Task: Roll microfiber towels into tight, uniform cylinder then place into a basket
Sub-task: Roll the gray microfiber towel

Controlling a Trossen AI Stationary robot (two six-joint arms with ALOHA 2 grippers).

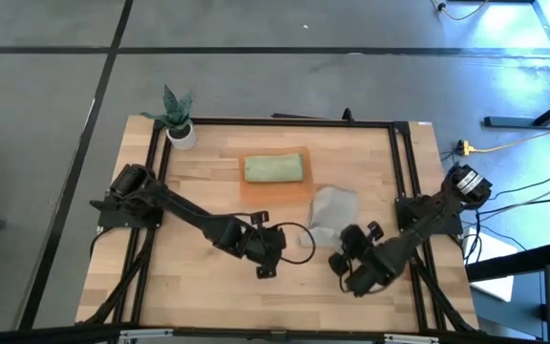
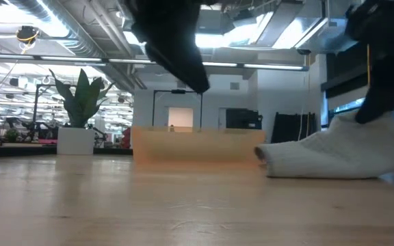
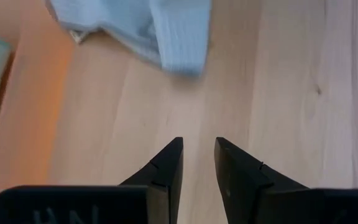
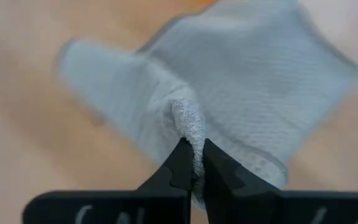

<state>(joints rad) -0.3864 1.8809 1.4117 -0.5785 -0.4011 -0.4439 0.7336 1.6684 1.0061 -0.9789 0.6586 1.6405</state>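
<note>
Nearby: plant pot (image 1: 181, 135) at corner | basket (image 1: 277, 184) holds green towel (image 1: 275, 169) | table (image 1: 208, 277)

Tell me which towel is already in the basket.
The green towel, rolled and lying in the orange basket. The grey towel lies on the table beside it, pinched by the right gripper.

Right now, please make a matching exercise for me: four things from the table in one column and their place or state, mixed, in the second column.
Things:
1. green towel
2. grey towel
3. left pincer
4. plant pot

Place or state:
A. open, holding nothing
B. at a far corner of the table
C. lying in the orange tray
D. pinched by the right pincer

Pairs: 1-C, 2-D, 3-A, 4-B
</note>
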